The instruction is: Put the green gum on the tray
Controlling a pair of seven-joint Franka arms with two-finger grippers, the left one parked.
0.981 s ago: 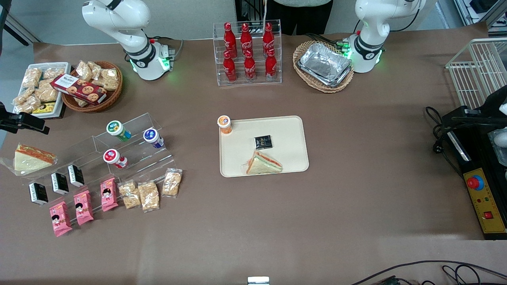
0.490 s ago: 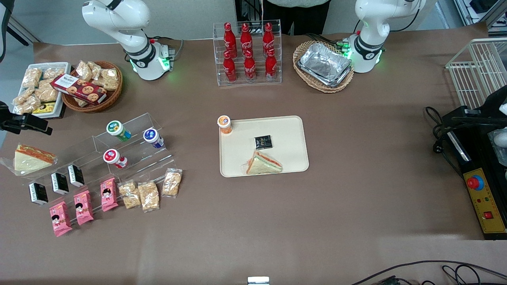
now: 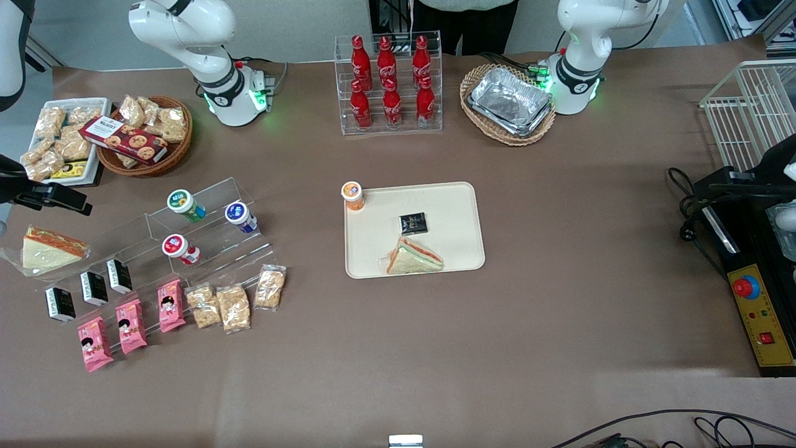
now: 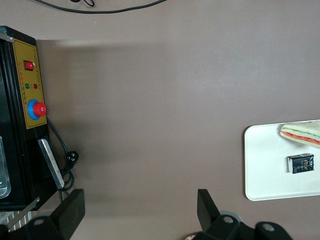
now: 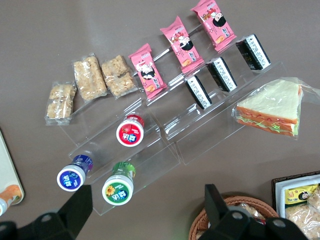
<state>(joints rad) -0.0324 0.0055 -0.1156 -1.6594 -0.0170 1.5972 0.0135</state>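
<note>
So the green gum (image 3: 185,205) sits on the clear stepped stand (image 3: 205,233), well apart from the tray (image 3: 454,205) mid-tabletop (image 3: 559,298). The hand (image 5: 145,215) hangs above that stand, fingers spread.

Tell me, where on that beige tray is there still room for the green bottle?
The tray is bare along its edge toward the parked arm and between the orange bottle and the black packet. It is crowded around the sandwich. The gripper hangs above the display's end, open; the green gum sits on the acrylic stand.
</note>
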